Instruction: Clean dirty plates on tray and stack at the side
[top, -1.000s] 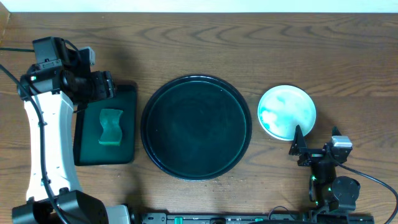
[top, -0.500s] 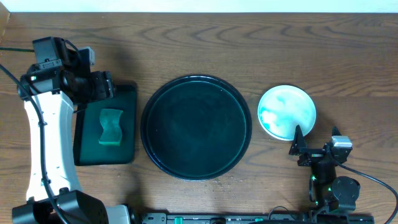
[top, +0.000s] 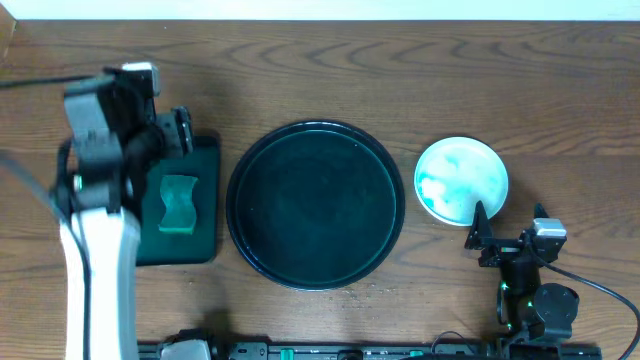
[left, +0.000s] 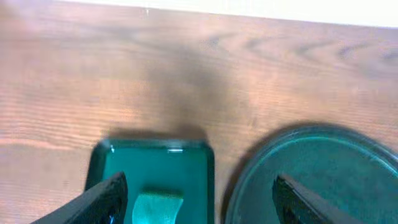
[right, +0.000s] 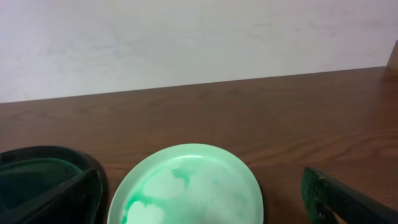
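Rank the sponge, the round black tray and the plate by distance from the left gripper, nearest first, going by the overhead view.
1. sponge: left side, on the green tray, close beside the left gripper.
2. round black tray: in the middle.
3. plate: far right, beyond the black tray.

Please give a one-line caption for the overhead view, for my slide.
Round black tray at centre, a green-smeared plate beside it, a sponge on the small green tray.

The blurred left arm (top: 95, 235) stands at nine o'clock, the left gripper (left: 199, 182) spread wide. The right gripper (right: 200, 177), at five o'clock, gapes too.
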